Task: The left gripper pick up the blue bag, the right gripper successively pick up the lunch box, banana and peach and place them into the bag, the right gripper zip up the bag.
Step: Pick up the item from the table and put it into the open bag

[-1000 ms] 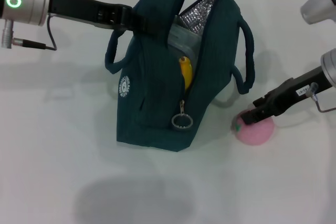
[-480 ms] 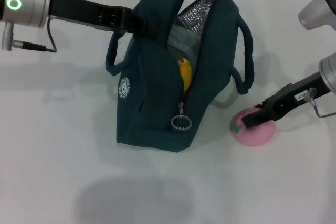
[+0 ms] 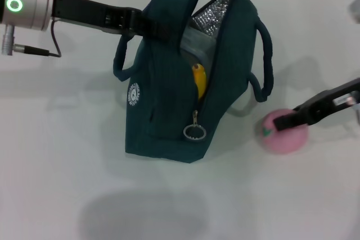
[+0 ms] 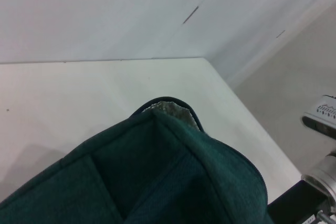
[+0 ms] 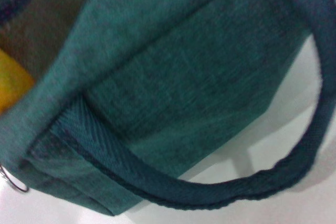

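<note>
In the head view, the woven teal blue bag [image 3: 180, 82], foil-lined and unzipped with the banana [image 3: 199, 80] inside, is gripped at its top edge by the left end effector [image 3: 147, 25], while the right end effector [image 3: 281, 123] is closing on the round pink peach [image 3: 286, 133] on the white worktop [image 3: 56, 155]; bag fabric and a rope handle [image 5: 252, 182] are seen in the wrist views.

White table [image 3: 67, 155], smooth and matte, filling most of the head view. Soft grey shadow [image 3: 132, 214] lying across its near part. Pale wall [image 4: 105, 14] behind, with thin dark seams. Greyish floor [image 4: 299, 72] beyond the table's edge.
</note>
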Controlling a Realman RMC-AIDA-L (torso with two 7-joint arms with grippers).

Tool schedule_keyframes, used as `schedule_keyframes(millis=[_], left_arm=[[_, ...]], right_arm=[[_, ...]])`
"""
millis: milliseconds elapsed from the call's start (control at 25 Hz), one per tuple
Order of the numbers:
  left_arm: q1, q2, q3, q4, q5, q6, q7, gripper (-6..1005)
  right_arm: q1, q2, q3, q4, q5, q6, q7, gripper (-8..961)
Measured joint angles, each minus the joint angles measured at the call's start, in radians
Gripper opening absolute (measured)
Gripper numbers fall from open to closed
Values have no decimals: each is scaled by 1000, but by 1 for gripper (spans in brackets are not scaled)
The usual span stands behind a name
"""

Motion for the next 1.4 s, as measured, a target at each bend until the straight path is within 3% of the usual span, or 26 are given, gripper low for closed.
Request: schedule_keyframes(millis=[80, 120, 160, 280, 520, 720, 880, 1000, 1240, 1400], left_arm=[[0, -1, 0, 0, -10, 5, -2, 38], [-1, -1, 1, 0, -16, 9, -4, 38], [-3, -1, 2, 0, -20, 13, -6, 38], [-12, 0, 2, 0, -24, 23, -12, 39], [-20, 7, 2, 0, -28, 27, -21, 39], [-21, 10, 0, 0, -29, 27, -23, 39], [-23, 11, 2, 0, -30, 27, -23, 39], [-23, 11, 2, 0, -30, 27, -23, 39], [-23, 11, 2, 0, -30, 27, -29, 39], [-24, 10, 2, 0, -30, 27, -36, 39]], right_arm=[[-18, -12, 94, -5, 11, -65, -20, 214], [-18, -12, 94, -5, 11, -65, -20, 210], [-41, -33, 184, -6, 61, -154, -63, 205], [-71, -63, 235, -2, 137, -241, -94, 192], [-120, -118, 245, -1, 304, -365, -121, 157], [-126, -128, 246, 0, 445, -409, -161, 122], [-110, -111, 246, 1, 559, -385, -239, 91], [-97, -81, 246, -1, 612, -326, -320, 65], [-62, 1, 221, 9, 640, -178, -518, 44], [-34, 11, 135, 52, 641, -117, -567, 53]])
